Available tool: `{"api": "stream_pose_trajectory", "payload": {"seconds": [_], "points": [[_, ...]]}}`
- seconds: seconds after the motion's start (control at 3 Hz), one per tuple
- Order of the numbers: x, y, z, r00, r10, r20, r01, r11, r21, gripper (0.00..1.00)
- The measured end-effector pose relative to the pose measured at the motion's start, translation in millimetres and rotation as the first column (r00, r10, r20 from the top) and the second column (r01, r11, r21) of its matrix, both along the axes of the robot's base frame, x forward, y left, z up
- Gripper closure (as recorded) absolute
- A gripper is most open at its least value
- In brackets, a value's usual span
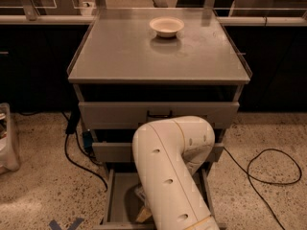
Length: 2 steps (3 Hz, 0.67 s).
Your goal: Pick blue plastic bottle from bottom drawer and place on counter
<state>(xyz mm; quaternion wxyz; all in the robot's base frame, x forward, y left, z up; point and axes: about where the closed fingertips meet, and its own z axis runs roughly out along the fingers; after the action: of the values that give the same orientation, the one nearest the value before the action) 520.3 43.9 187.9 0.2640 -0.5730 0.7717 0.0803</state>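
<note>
Gripper: you cannot see it; the arm (168, 176) covers it, somewhere down at the bottom drawer (119, 198).
Bottom drawer: you get only a strip of floor by its left wall; the arm hides the rest, and the lower picture edge cuts off its front.
Bottle: not made out; a pale shape (139, 194) with a tan bit below it sits against the arm's left side, too unclear for you to name.
Middle drawer (112, 151): centre and right part behind the arm.
Arm: base cut off by the lower edge.
Bin (7, 140): cut by the left edge.
Blue tape (67, 223): cut by the lower edge.
</note>
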Motion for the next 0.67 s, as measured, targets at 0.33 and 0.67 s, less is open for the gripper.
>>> {"api": "stream_pose_trajectory", "payload": {"seconds": [0.33, 0.67], "points": [[6.5, 5.2, -15.6, 0.9977, -0.058, 0.034, 0.057, 0.998, 0.027, 0.0], [7.7, 0.5, -15.5, 0.9952, -0.088, 0.042, 0.087, 0.996, 0.021, 0.0]]}}
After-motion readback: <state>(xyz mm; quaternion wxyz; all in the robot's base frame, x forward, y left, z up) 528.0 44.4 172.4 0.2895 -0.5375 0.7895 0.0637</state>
